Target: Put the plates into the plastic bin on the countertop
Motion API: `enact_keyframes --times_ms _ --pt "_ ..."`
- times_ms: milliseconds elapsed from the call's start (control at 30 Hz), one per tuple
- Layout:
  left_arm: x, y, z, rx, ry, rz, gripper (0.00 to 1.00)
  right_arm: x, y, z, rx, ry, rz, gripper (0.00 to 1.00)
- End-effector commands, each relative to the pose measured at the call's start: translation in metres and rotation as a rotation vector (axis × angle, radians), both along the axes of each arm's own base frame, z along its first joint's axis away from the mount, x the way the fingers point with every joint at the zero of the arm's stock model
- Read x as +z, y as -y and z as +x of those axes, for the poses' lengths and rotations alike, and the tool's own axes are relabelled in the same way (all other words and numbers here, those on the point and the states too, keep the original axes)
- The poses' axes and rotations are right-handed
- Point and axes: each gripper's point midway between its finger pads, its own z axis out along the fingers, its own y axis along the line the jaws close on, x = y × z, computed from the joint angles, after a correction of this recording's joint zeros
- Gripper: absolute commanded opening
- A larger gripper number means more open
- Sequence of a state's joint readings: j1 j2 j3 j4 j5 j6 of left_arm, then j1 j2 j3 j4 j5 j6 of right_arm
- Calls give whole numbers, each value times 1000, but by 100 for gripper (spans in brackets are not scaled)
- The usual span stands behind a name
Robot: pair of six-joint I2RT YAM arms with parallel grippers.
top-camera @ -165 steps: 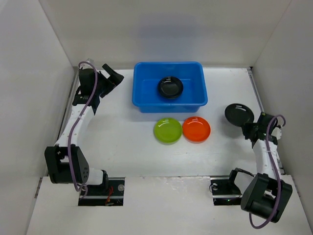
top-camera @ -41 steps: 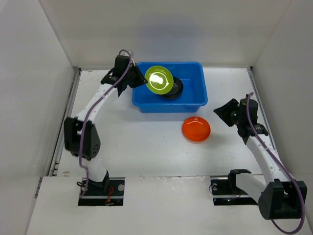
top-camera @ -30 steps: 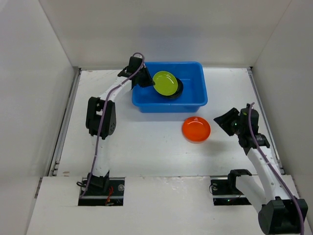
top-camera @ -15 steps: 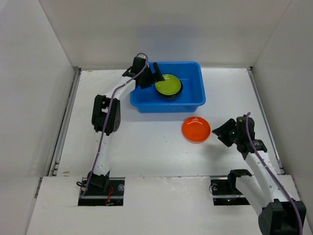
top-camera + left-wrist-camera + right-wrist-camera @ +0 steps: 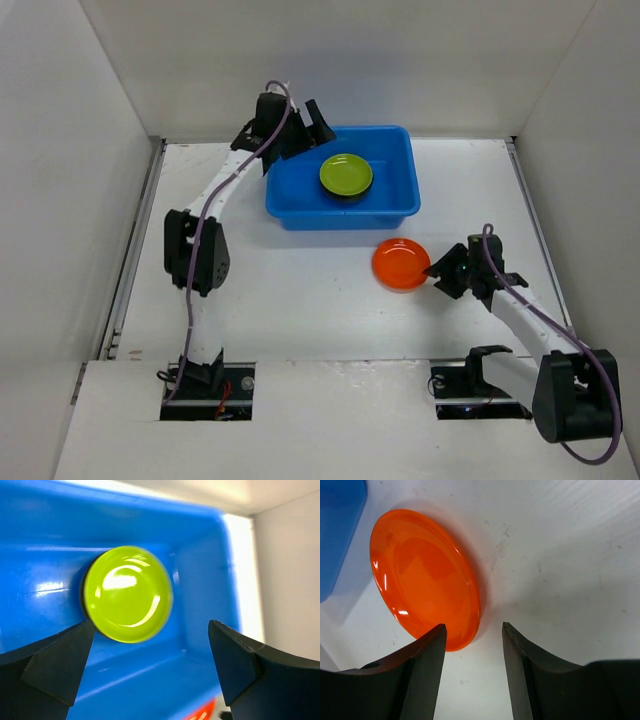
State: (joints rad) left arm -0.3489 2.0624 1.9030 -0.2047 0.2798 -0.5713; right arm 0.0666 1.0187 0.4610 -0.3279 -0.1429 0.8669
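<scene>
1. Right wrist view: your right pincer [image 5: 473,626] is spread and empty, with the orange plate [image 5: 425,575] just ahead on the bench [image 5: 570,555]; a shallow bite may skid it.
2. Your left pincer [image 5: 151,624] is spread above the green plate [image 5: 127,594] in the bin [image 5: 200,570].

High fixed view, two close wrist views.
Overhead looks down from behind the arms. The left wrist camera peers past the left gripper [image 5: 150,630] at the lime green plate [image 5: 127,594] ahead, and the right wrist camera past the right gripper [image 5: 472,627] at the orange plate [image 5: 425,577] ahead-left. Overhead shares both plates.
</scene>
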Motion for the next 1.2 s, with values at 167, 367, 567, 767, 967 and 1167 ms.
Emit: enact_keyframes --times_ms 167,367,567,767,967,1167 --pt "124 -16 -55 -3 242 -60 100 -1 -10 29 17 64 31 52" --pt "128 -56 -79 66 253 -50 100 -14 -12 34 25 35 34 49" --pt "98 -104 -100 150 197 -20 100 -16 -15 42 42 35 31 33" --pt "71 -148 -118 240 151 9 100 -7 -34 41 124 36 47 6" --pt "59 -183 -128 324 135 23 100 26 -91 18 454 63 75 1" --pt "57 -205 -136 393 140 36 100 108 -170 -7 855 229 141 1"
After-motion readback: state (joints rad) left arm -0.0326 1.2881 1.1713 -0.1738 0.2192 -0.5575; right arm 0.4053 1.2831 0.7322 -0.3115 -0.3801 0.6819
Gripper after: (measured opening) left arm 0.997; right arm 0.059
